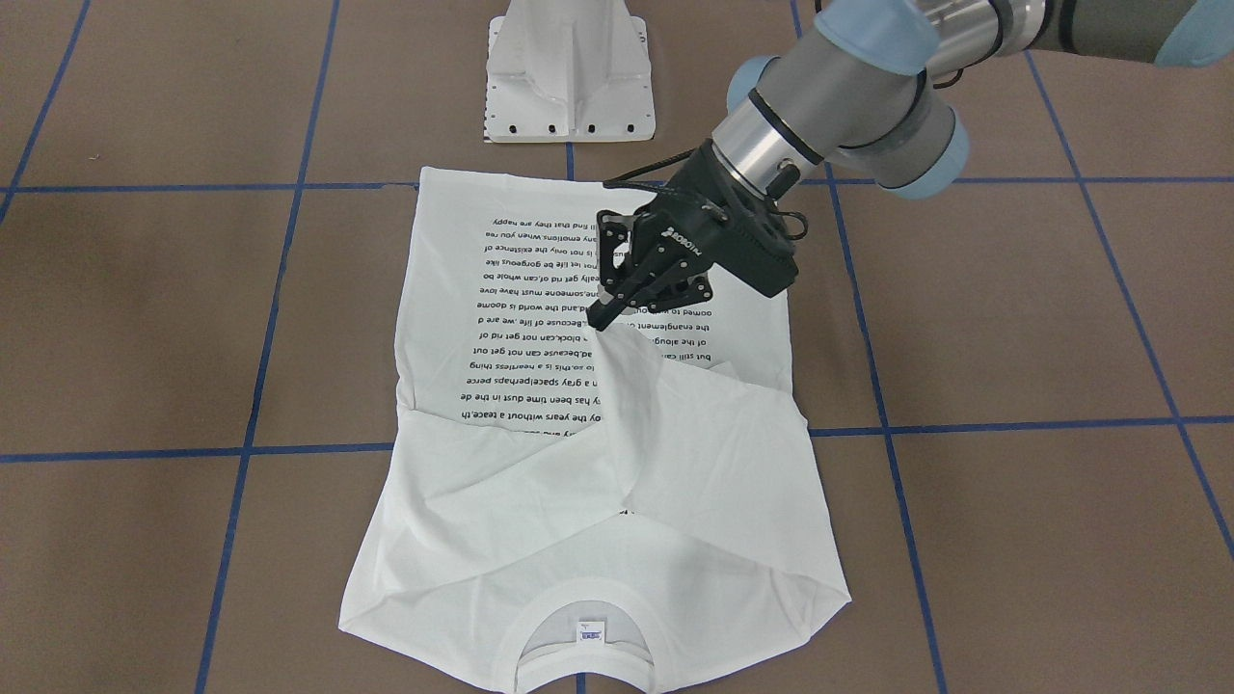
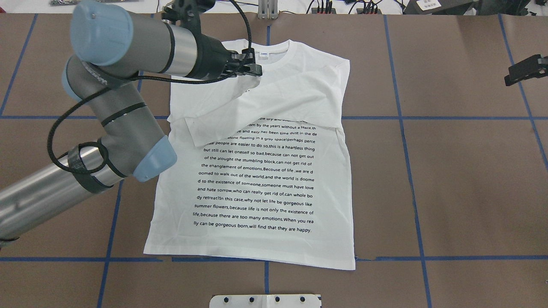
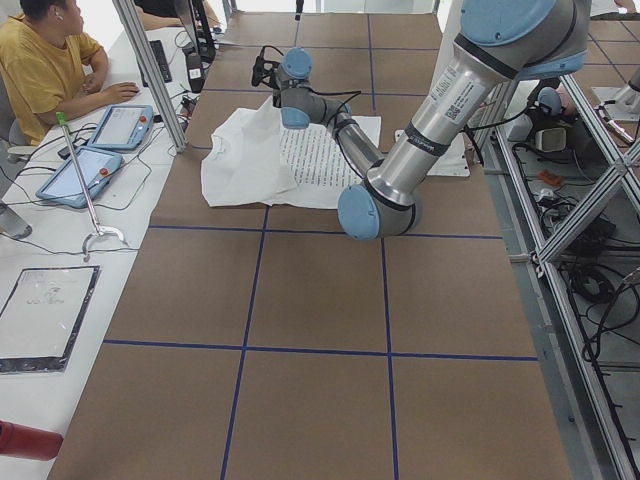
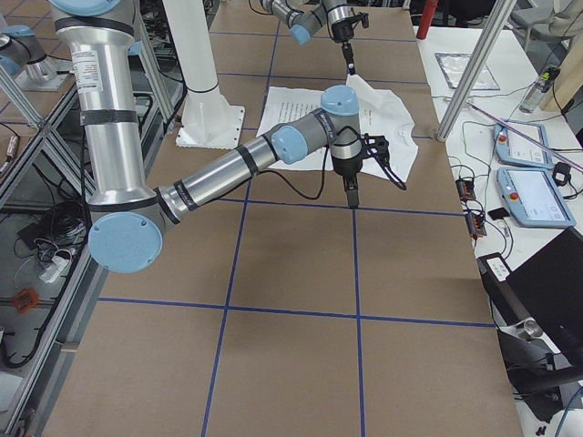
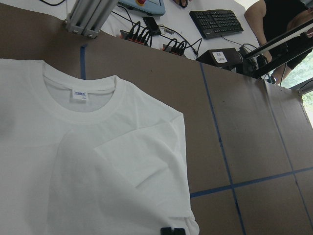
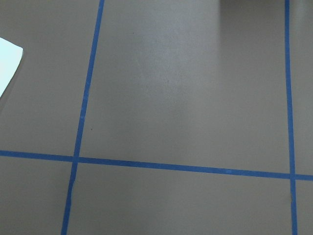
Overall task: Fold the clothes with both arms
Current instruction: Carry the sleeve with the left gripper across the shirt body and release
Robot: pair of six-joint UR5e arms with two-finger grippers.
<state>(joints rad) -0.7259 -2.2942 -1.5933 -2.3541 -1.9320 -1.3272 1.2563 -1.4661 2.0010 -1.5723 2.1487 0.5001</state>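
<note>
L gripper (image 1: 607,318), marked ROBOTIQ, pinches sleeve (image 1: 675,405) of shirt (image 2: 257,192) flat mid-table (image 2: 449,171), print up, last line "...will find that they are happy."; R gripper (image 2: 525,70) off-cloth, grip can't tell.

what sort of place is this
Most likely a robotics lab: teach pendants on a side desk, aluminium frame posts, and blue tape gridding the brown table.

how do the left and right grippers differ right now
The left gripper is over the shirt; the right gripper hangs over bare table beside it. The left gripper pinches a raised fold of the shirt; the right gripper holds nothing. Both are black and two-fingered.
</note>
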